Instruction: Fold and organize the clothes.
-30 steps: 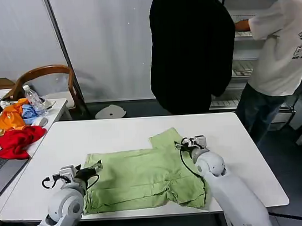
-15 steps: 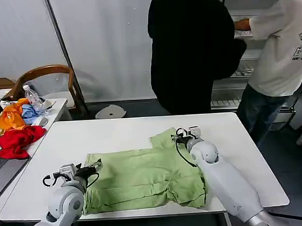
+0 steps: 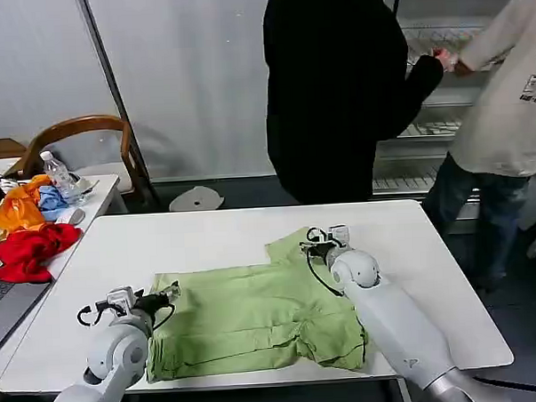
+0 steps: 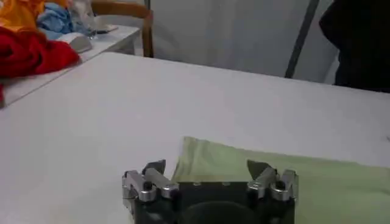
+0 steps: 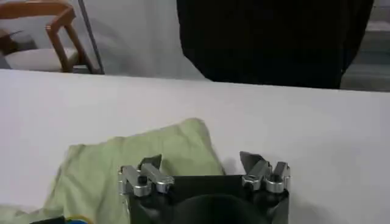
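Light green T-shirt (image 3: 255, 317) is laid flat on the white tabletop (image 3: 207, 239) near the front edge, soft cotton, creased, folded over; printed graphic is hidden. Left gripper (image 3: 170, 294) is held at the shirt's left edge, fingers (image 4: 153, 168) spread wide, empty. Right gripper (image 3: 307, 246) is positioned at the far sleeve, fingers (image 5: 150, 163) spread wide, nothing gripped. Fingertips are visible in the wrist views. On a side table to the left, a red, orange and blue garment pile (image 3: 29, 229) is seen, with a wooden chair (image 3: 83, 142) behind.
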You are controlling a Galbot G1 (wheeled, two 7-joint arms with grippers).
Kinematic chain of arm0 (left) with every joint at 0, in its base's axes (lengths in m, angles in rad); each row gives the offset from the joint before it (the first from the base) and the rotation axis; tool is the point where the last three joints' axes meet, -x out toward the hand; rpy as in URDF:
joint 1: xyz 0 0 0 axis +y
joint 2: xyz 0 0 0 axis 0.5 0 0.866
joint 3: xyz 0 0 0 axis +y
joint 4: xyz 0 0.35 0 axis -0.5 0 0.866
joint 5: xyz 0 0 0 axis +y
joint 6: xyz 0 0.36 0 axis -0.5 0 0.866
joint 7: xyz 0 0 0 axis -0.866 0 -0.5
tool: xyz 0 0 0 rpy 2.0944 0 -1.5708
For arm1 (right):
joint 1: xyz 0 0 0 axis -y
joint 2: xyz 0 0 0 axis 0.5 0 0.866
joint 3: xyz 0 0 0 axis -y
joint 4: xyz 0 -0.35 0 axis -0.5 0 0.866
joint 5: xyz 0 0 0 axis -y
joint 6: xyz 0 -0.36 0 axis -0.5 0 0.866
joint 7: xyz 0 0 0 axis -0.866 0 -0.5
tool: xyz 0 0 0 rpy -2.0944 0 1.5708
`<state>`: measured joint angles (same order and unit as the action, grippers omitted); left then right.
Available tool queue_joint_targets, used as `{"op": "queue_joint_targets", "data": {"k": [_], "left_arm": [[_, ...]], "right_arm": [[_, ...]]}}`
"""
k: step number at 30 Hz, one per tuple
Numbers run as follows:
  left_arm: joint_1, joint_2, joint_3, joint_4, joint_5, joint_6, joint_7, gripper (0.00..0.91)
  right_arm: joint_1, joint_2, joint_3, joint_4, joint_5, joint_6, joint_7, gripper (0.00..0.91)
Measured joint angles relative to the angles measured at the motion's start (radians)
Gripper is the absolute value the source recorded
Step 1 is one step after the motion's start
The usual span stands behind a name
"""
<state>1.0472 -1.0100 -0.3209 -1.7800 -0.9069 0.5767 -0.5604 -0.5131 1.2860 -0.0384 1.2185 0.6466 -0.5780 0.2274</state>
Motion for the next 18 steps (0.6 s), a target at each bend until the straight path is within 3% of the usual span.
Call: {"op": "queue_joint_targets", "data": {"k": [18], "left_arm": [[-0.074, -0.010, 0.025, 0.116, -0.003, -0.005, 0.015, 0.907]], "right_arm": [[-0.027, 0.015, 0.015, 0.001, -0.009, 0.004, 0.002, 0.907]]}}
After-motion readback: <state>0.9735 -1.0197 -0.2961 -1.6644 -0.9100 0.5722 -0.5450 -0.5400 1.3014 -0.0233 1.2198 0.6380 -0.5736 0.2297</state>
